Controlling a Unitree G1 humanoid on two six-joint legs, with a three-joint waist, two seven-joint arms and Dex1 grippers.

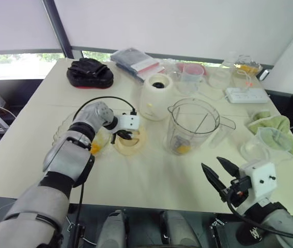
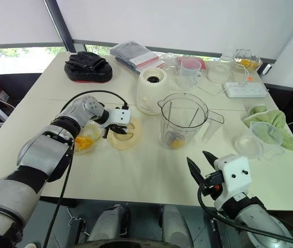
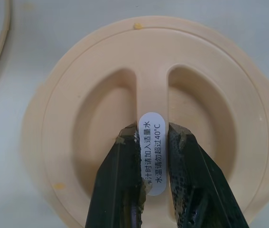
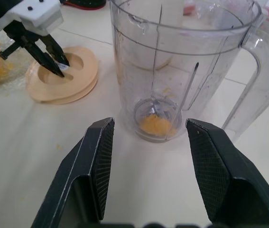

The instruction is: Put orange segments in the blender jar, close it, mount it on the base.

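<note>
Dish: the scalloped glass dish (image 2: 79, 147) at your far left is still carrying orange segments (image 2: 86, 142), so loading may not be finished.
Left gripper: your left gripper (image 3: 152, 142) is clamping the centre rib of the pale-yellow lid (image 2: 124, 134), which is lying flat on the desk (image 2: 136, 175).
Base: the base (image 2: 151, 90) is waiting bare behind the lid.
Blender jar: the blender jar (image 2: 183, 120) is standing uncapped, unmounted, with some orange at its blades.
Right gripper: your right gripper (image 4: 146, 161) is hovering spread and empty.
Clutter: cups, a power strip (image 2: 245, 90) and a green cloth (image 2: 270, 121) are sitting clear of the route.
</note>
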